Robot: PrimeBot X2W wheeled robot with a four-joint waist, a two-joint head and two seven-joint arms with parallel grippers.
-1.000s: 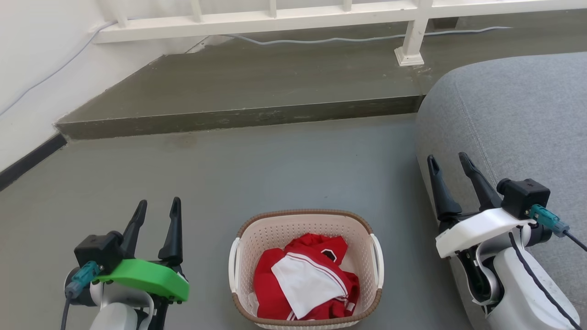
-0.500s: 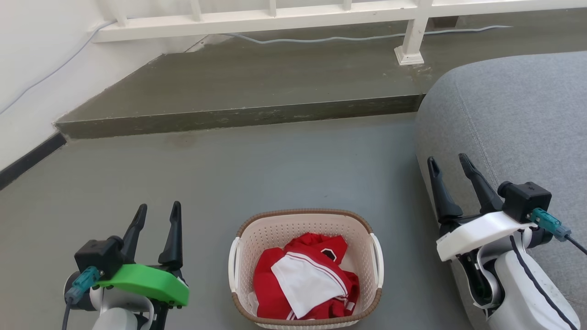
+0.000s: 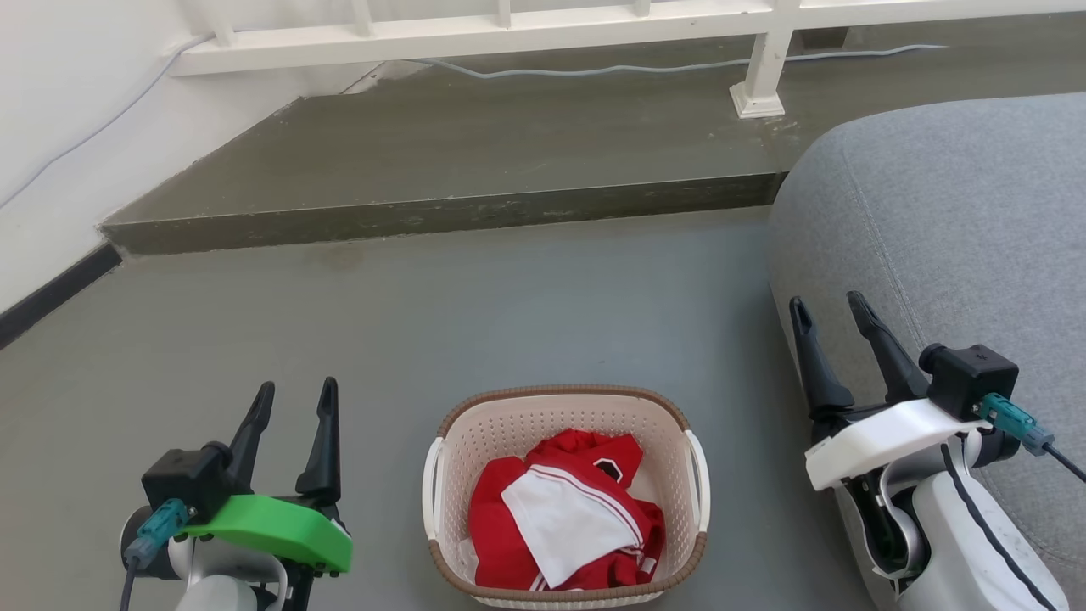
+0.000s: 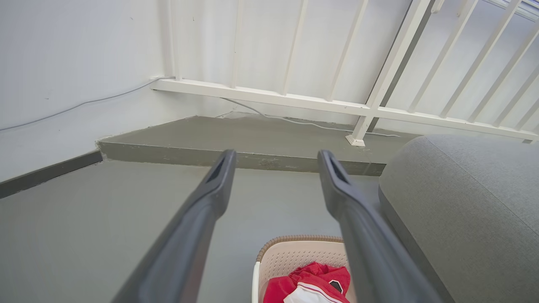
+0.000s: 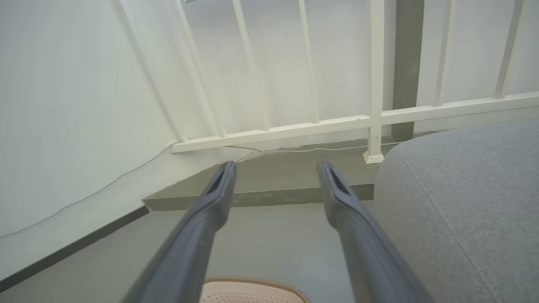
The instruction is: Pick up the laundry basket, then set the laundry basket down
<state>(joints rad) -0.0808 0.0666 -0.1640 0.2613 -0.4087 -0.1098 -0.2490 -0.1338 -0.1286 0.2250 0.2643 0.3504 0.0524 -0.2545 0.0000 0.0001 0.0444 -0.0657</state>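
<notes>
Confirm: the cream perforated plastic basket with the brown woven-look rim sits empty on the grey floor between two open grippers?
Not empty: the head view shows red-and-white clothing in the cream perforated laundry basket. It sits on the grey floor between the open left gripper and right gripper.

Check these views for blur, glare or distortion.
Head view: sharp, with even soft light; the laundry basket is crisp. Left wrist view: the left claw blurs toward the lens, and the railing slants with wide-angle stretch. Right wrist view: the wall is washed pale, and the right claw goes soft near the lens.
</notes>
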